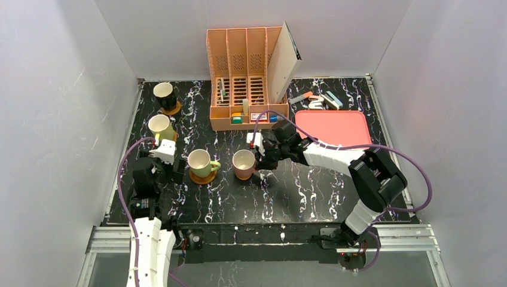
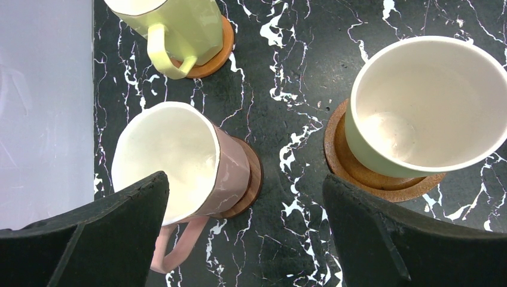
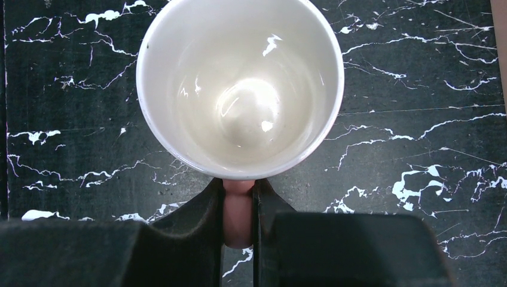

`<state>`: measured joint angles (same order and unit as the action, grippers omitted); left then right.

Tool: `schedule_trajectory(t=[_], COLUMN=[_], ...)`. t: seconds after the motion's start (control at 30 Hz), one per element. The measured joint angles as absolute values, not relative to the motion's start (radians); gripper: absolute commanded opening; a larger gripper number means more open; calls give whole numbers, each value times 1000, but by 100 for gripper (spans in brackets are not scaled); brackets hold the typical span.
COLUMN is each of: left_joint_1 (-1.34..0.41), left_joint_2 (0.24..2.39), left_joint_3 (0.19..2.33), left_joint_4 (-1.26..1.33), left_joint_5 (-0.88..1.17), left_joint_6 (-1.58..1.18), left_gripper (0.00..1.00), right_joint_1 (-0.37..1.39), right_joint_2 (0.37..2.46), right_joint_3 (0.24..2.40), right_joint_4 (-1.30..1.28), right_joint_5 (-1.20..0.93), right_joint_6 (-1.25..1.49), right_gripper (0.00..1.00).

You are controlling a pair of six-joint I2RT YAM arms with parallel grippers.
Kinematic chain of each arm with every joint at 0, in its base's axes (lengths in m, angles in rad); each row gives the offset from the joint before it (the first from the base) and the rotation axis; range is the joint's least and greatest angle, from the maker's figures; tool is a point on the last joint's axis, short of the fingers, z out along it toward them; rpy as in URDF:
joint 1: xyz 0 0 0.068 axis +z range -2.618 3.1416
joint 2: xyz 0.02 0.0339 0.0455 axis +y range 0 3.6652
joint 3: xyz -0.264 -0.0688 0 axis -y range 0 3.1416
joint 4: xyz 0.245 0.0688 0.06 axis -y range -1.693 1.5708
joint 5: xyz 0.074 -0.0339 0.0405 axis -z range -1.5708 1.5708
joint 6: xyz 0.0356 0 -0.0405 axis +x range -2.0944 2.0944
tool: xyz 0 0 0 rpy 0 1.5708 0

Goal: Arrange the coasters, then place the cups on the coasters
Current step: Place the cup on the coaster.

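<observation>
**Operator:** Black, white-veined tabletop noted. State of the right claw?

**Technician:** Its fingers are clamped on the handle of the pink mug. The mug body lies straight ahead of the fingertips. The handle points back into the claw, in line with the claw's own reach.

**Operator:** Is there a coaster beneath it?

**Technician:** Cannot tell. Only bare tabletop shows around the rim, and the wide rim hides whatever lies under the base.

**Operator:** And the left claw?

**Technician:** Spread wide, holding nothing. Another pink mug on its wooden coaster sits just ahead of one finger. A pale mug on the dark brown coaster sits ahead of the other.

**Operator:** Which arm makes the coming move?

**Technician:** By judgement, the right, since the mug is in its grip. Keep the base level, then part the fingers sideways off the handle.
</observation>
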<state>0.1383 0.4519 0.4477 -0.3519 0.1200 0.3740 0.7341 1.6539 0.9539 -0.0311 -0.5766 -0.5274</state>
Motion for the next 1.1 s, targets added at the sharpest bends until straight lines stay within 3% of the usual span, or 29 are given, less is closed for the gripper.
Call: schedule_trajectory(t=[1.1], left_joint_1=[142], left_joint_2=[452], left_joint_3=[448], left_joint_4=[-352], left_joint_5=[120], left_joint_6=[374], left_gripper=[98], right_joint_1=[743], right_joint_2=[1676], right_joint_3=[982], right_joint_4=[-51], right_joint_5=[-586], right_joint_6=[-537], right_gripper=[8])
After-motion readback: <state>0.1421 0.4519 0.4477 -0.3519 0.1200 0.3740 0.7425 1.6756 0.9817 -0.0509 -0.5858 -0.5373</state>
